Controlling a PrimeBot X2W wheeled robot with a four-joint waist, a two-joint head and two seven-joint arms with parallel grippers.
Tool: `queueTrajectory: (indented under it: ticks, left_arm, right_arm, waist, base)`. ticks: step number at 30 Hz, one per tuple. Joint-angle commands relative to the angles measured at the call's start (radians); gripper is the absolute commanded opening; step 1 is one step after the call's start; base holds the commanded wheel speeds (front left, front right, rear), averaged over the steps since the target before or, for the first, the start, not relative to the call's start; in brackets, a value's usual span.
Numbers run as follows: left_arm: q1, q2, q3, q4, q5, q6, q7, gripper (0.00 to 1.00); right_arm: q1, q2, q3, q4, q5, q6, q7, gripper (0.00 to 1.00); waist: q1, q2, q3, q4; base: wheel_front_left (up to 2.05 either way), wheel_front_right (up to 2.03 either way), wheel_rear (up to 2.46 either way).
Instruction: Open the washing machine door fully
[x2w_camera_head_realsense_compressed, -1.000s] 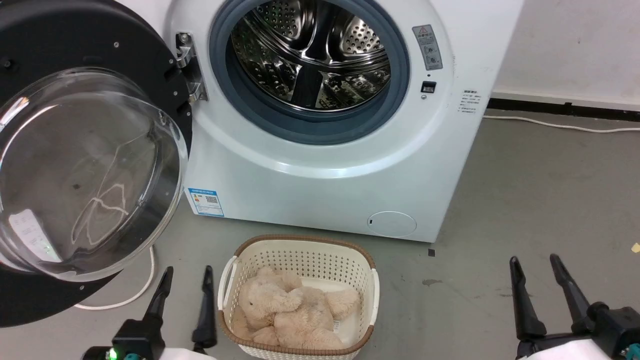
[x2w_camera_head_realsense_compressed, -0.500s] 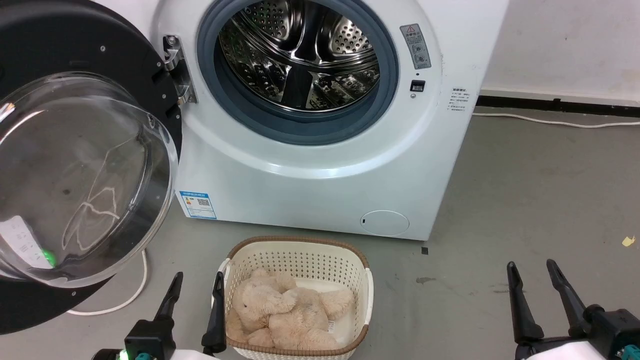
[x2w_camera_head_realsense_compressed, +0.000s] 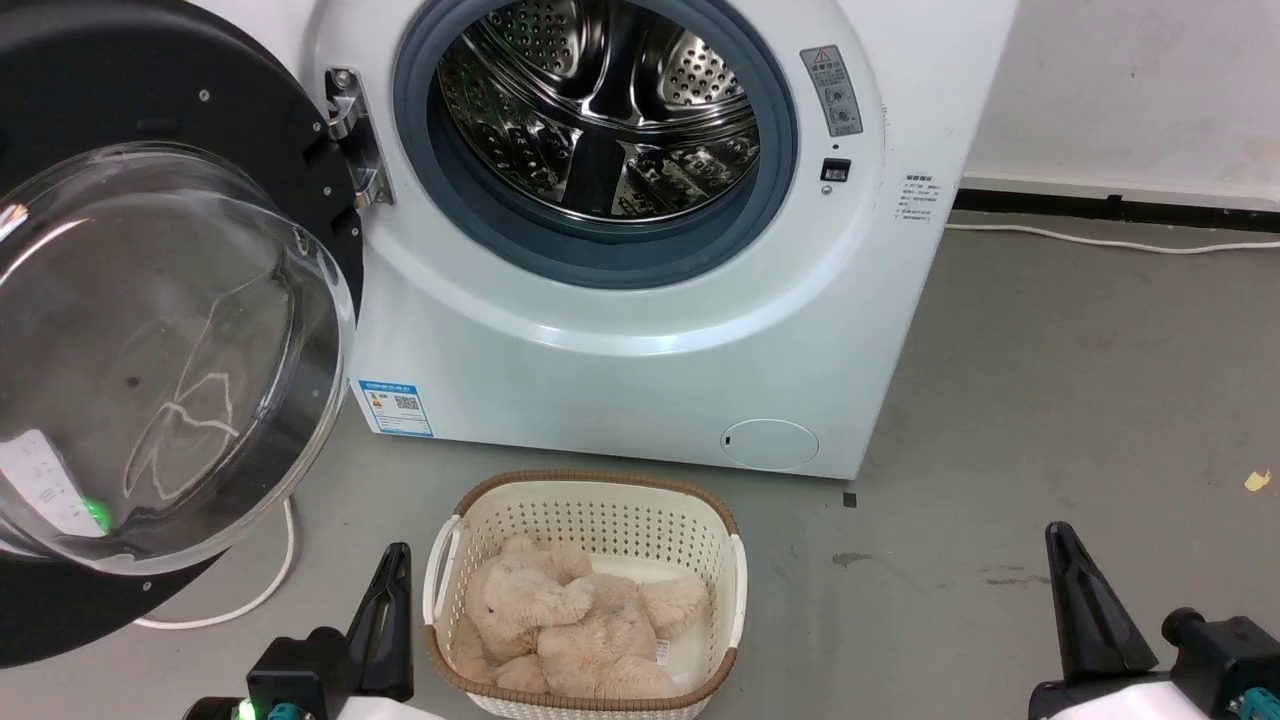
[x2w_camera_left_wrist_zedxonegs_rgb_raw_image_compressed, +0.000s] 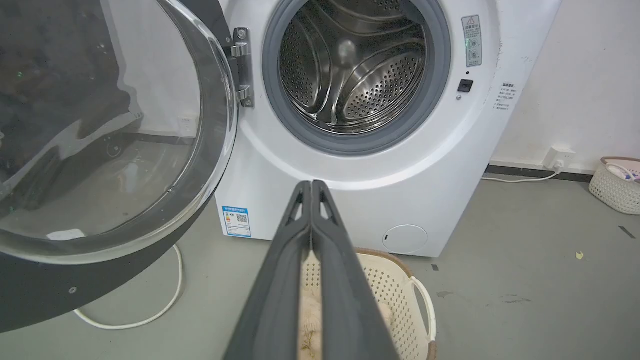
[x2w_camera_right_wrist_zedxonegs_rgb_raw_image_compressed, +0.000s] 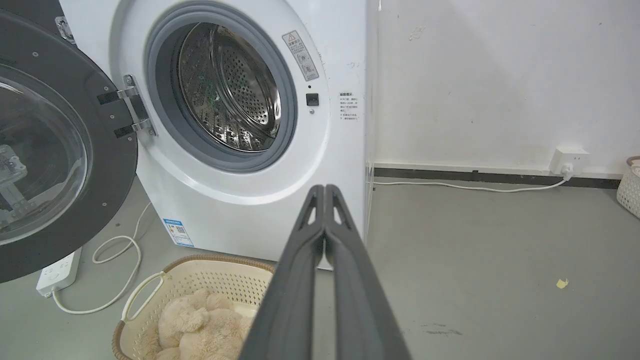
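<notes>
Ahead of our left fingers (x2w_camera_left_wrist_zedxonegs_rgb_raw_image_compressed: 310, 186), pressed together along their length and holding nothing, the washing machine (x2w_camera_left_wrist_zedxonegs_rgb_raw_image_compressed: 390, 200) stands on the grey floor (x2w_camera_left_wrist_zedxonegs_rgb_raw_image_compressed: 525, 280) with its mouth uncovered. We see the washing machine door (x2w_camera_head_realsense_compressed: 250, 110) swung out on its steel hinge (x2w_camera_head_realsense_compressed: 352, 135), hanging up and to the left of those fingers and well apart from them, its black frame facing us and its clear glass bowl (x2w_camera_head_realsense_compressed: 170, 350) bulging our way. How far past square the door has gone we cannot tell. Straight beyond the fingertips lie the grey rubber ring (x2w_camera_head_realsense_compressed: 600, 262) and the steel drum (x2w_camera_head_realsense_compressed: 600, 110), shining; a blue sticker (x2w_camera_head_realsense_compressed: 397, 407) marks the lower front corner of the cabinet on the door's side, and a small round white flap (x2w_camera_head_realsense_compressed: 770, 445) sits low toward the other side. Just to the right of our left fingers is a cream perforated basket (x2w_camera_head_realsense_compressed: 590, 493) with a tan plush toy (x2w_camera_head_realsense_compressed: 570, 630) curled inside; whether fingers and rim touch we cannot tell. Our right fingers (x2w_camera_right_wrist_zedxonegs_rgb_raw_image_compressed: 325, 187) are likewise closed flat against each other, empty, poised over the floor well to the right of the basket and clear of the machine. A white cable (x2w_camera_head_realsense_compressed: 255, 595) loops on the floor under the door, left of the left fingers, running to a white power strip (x2w_camera_right_wrist_zedxonegs_rgb_raw_image_compressed: 57, 272). Far to the right of the right fingers a wall socket (x2w_camera_right_wrist_zedxonegs_rgb_raw_image_compressed: 567, 160) takes a second cable (x2w_camera_right_wrist_zedxonegs_rgb_raw_image_compressed: 475, 188), and a yellow scrap (x2w_camera_head_realsense_compressed: 1255, 481) lies on the floor
</notes>
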Motion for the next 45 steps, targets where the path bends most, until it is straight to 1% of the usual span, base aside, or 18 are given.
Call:
queueTrajectory:
  ticks: [1, 45]
  left_arm:
    - [-0.003, -0.006, 0.007, -0.001, 0.012, -0.007, 0.008, 0.0]
    - [-0.024, -0.061, 0.082, -0.015, 0.11, -0.063, 0.084, 0.0]
  right_arm:
    - [-0.004, 0.0, 0.002, 0.001, -0.006, 0.0, 0.005, 0.0]
    - [-0.038, 0.001, 0.02, 0.005, -0.055, 0.0, 0.065, 0.0]
  waist:
    - [0.0, 0.0, 0.0, -0.001]
    - [0.0, 0.0, 0.001, -0.013]
  base:
    - [0.0, 0.0, 0.0]
    - [0.0, 0.0, 0.0]
